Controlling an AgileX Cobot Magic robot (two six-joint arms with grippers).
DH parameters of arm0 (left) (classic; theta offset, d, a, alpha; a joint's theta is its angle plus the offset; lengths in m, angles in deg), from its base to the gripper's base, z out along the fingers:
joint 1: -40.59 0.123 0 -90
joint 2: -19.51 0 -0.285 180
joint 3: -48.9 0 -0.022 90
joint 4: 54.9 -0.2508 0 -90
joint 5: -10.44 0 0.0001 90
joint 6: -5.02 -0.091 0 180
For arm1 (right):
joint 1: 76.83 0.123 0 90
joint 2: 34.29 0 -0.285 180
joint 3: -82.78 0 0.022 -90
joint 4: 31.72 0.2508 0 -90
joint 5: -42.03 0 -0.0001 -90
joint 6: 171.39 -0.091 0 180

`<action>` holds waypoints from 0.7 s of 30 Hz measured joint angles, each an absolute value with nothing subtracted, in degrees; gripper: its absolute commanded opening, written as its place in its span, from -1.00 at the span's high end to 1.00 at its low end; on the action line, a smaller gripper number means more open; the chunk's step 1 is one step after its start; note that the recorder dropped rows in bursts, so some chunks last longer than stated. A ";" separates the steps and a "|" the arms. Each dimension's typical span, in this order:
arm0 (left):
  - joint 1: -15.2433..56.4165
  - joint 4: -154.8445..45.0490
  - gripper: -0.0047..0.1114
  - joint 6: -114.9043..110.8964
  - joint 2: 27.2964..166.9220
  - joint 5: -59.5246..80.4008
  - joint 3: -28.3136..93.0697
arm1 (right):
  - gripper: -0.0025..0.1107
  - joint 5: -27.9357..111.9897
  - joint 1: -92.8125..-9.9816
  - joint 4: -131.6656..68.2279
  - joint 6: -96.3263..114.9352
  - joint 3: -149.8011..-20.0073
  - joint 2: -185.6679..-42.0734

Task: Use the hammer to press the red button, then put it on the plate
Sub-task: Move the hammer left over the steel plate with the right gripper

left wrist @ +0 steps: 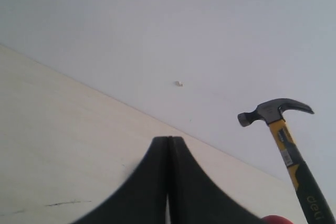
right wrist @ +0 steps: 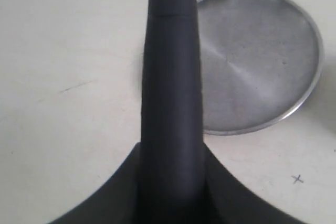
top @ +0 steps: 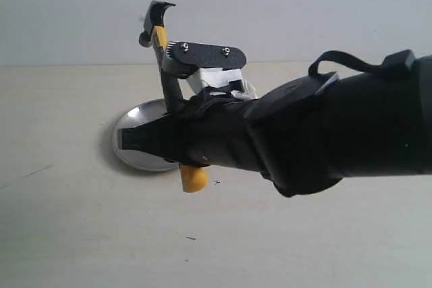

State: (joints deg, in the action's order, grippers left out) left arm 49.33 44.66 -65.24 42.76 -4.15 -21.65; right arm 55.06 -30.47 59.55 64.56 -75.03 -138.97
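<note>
My right gripper (top: 174, 67) is shut on the hammer (top: 162, 38) and holds it upright off the table. Its dark head is at the top and its yellow end cap hangs low, beside the plate (top: 135, 146). In the right wrist view the black hammer handle (right wrist: 172, 66) runs out from between the right gripper (right wrist: 172, 150) jaws, with the silver plate (right wrist: 257, 61) on the table beside it. My left gripper (left wrist: 169, 139) is shut on nothing over bare table. From there the hammer (left wrist: 286, 140) shows to one side, and a sliver of the red button (left wrist: 275, 220) shows at the frame edge. The exterior view hides the button.
The pale wooden table (top: 67, 220) ends at a plain grey wall behind. My bulky black right arm (top: 337, 126) reaches across from the right and covers the middle of the exterior view. A small pen cross (right wrist: 297, 179) marks the table near the plate.
</note>
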 measured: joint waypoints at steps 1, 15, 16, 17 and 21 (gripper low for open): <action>49.33 44.66 0.92 -65.24 42.76 -4.15 -21.65 | 0.96 56.78 -29.55 54.99 60.28 -75.03 -138.97; 49.33 44.66 0.92 -65.24 42.76 -4.15 -21.65 | 0.96 69.16 -27.25 11.89 12.37 -70.69 -139.27; 49.33 44.66 0.92 -65.24 42.76 -4.15 -21.65 | 0.96 71.56 -27.15 6.69 5.37 -69.82 -139.69; 49.33 44.66 0.92 -65.24 42.76 -4.15 -21.65 | 0.96 73.77 -27.16 2.42 -1.01 -69.24 -140.36; 49.33 44.66 0.92 -65.24 42.76 -4.15 -21.65 | 0.96 73.99 -28.63 -6.23 -13.65 -68.97 -142.62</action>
